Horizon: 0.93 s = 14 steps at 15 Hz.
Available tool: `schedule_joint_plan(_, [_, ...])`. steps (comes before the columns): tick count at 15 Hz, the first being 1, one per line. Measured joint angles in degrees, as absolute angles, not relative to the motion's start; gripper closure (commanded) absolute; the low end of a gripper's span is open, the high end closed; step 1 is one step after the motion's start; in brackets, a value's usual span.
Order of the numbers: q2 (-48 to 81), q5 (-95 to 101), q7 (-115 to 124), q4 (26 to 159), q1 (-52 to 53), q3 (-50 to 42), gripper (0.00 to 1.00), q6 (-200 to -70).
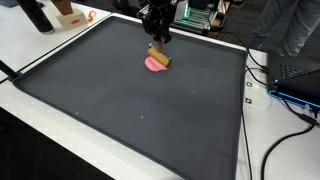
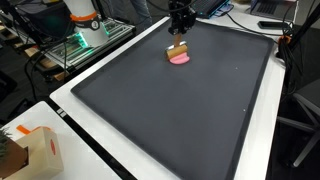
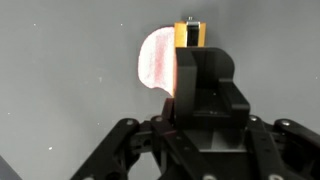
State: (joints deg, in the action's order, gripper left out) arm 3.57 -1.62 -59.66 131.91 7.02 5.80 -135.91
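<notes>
Surface: dark mat [image 1: 120, 110] is laid over a white table [image 1: 40, 50].
Gripper [image 1: 158, 44]: lowered onto the roller; jaws closed on it.
Roller [image 1: 160, 56]: wooden, seen partly over a pink disc [image 1: 153, 65], near the mat's far edge.

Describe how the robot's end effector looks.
The end effector is black in both exterior views, blocky and angular. In the wrist view its fingers are matte-black blocks above angled black link bars. No markings or cables can be made out on it.

A dark mat [image 1: 140, 120] covers the white table [image 1: 30, 125], a cardboard box [image 2: 35, 152] nearby.
</notes>
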Motion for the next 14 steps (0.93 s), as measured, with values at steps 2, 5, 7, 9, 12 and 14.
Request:
schedule_joint_plan(2, [3.6,-1.5,-58.6,131.9,7.0,5.8,0.76,-136.3])
schedule_joint_plan(5, [3.7,-1.0,-57.0,131.9,7.0,5.8,0.76,-136.9])
schedule_joint_plan(7, [3.7,0.4,-55.3,131.9,7.0,5.9,0.76,-137.4])
schedule_joint_plan(9, [3.8,2.9,-52.7,131.9,7.1,6.1,0.76,-137.8])
schedule_joint_plan(12, [3.9,6.5,-49.0,131.7,7.4,6.4,0.76,-138.5])
schedule_joint_plan(14, [4.2,8.6,-47.2,131.5,7.3,6.4,0.76,-139.7])
